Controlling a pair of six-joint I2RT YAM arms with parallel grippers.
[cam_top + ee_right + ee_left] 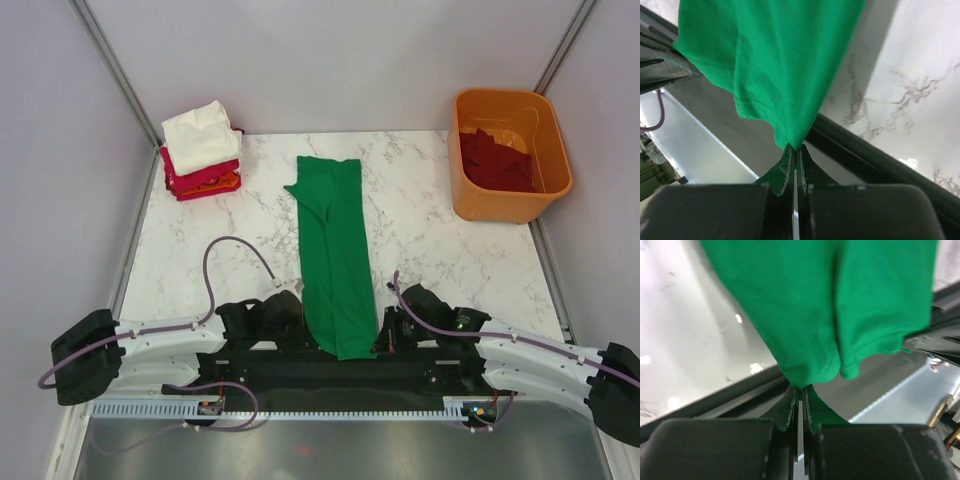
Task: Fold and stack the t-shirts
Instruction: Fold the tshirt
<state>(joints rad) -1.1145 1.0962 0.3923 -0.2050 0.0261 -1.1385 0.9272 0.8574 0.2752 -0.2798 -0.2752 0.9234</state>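
Folding of the green t-shirt point(335, 260), a narrow strip down the table point(440, 250), seems midway: left fingers point(787, 410) and right fingers point(782, 172) each clamp a near hem corner, so next both should carry it evenly toward the collar.

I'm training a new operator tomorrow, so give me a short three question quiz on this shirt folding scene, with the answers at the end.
1. True or false: the left tool and the right tool are each shut on the near end of the green t-shirt.
2. What colour is the top shirt of the folded stack at the far left corner of the table?
3. Where is the dark maroon shirt? A: on the folded stack. B: in the orange tub. C: under the green t-shirt.
Key: 1 true; 2 cream-white; 3 B.
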